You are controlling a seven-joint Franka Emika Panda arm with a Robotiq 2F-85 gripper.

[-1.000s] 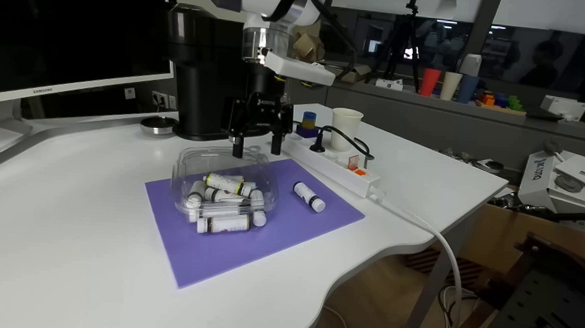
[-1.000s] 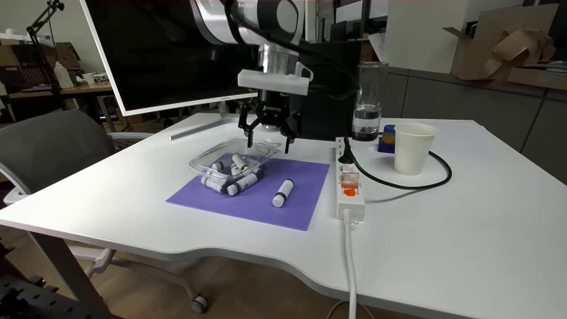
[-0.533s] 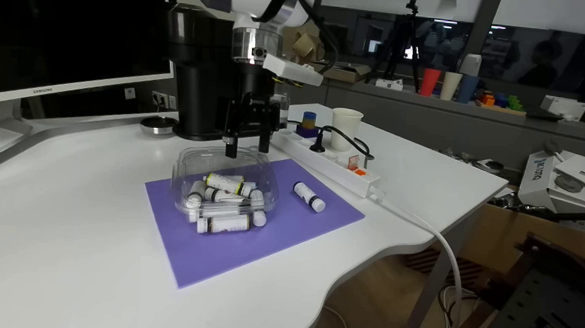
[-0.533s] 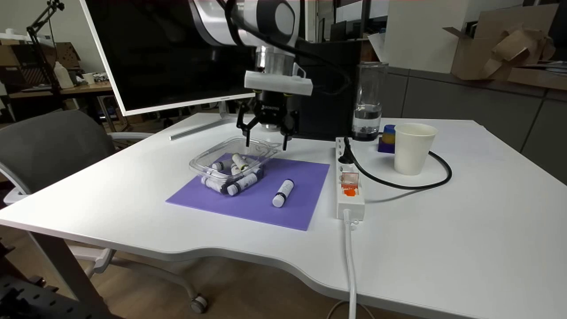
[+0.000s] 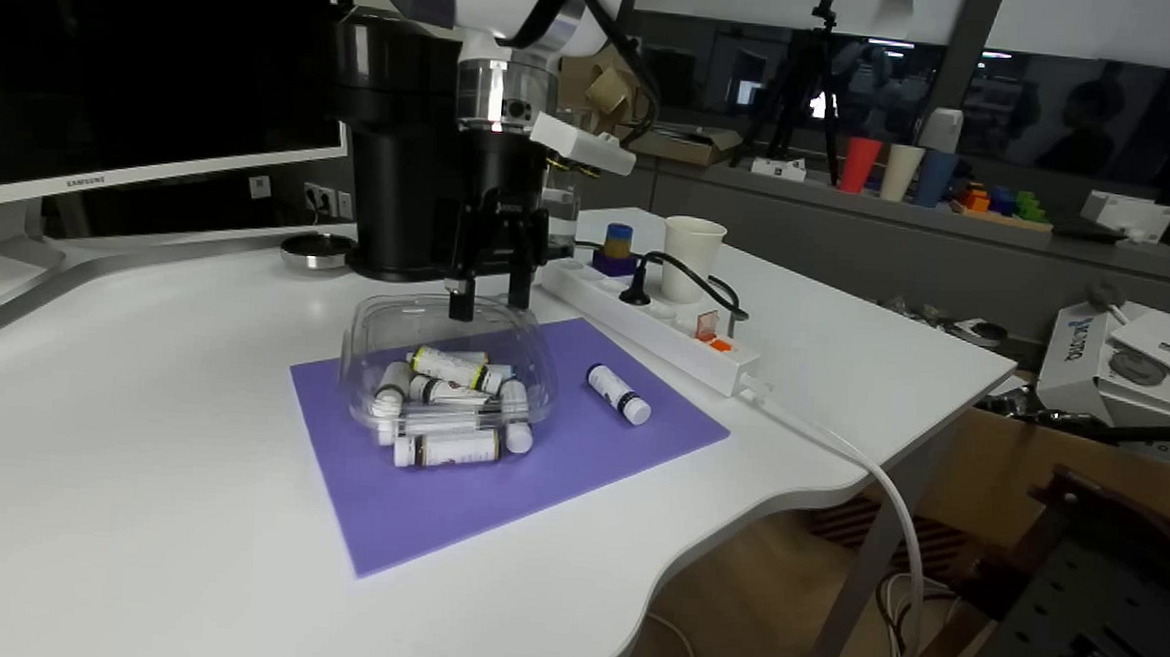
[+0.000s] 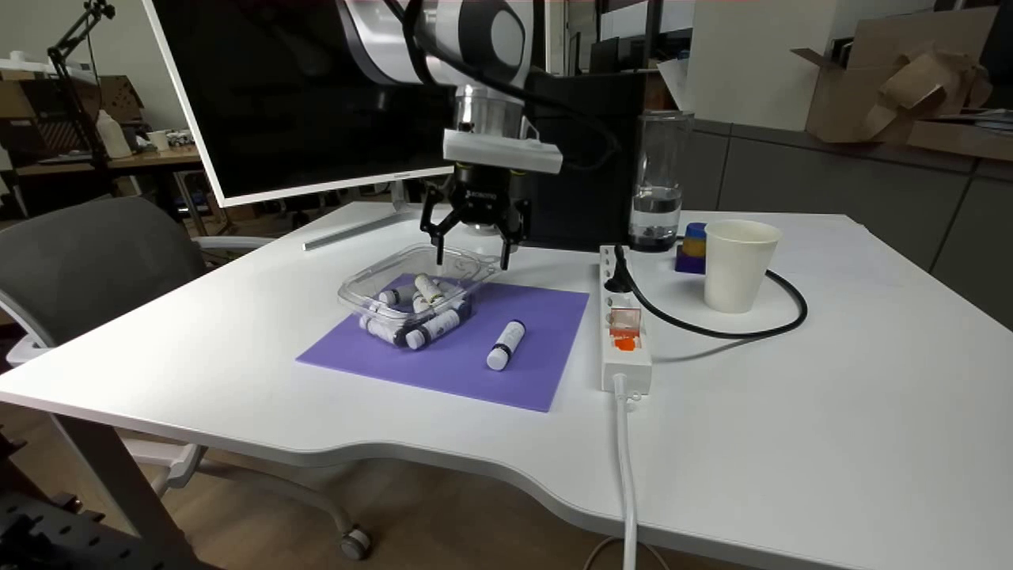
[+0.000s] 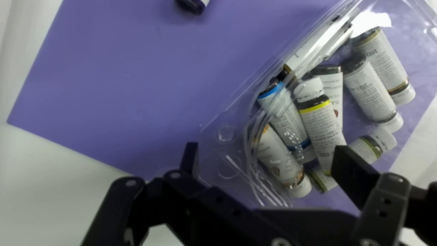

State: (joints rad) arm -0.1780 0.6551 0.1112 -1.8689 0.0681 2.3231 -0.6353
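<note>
Now my fingers [image 5: 461, 307] stand farther left in both exterior views than a second ago, while the piled bottles [image 7: 368, 90] keep their places; I judge this brings me closer over the clear plastic tub [image 5: 379, 333] that holds them. From the left, that tub rests on a purple mat [image 5: 435, 511] on the counter [image 5: 178, 447]. Next, my fingers hang at its far end, spread wide and empty; whether they touch its rim I cannot tell. In the wrist view, a yellow-banded bottle [image 7: 321, 126] shows between them, lower down. Farther right, well apart, one loose bottle [image 5: 617, 393] lies on the mat, then comes the white power strip [image 5: 679, 350].
</note>
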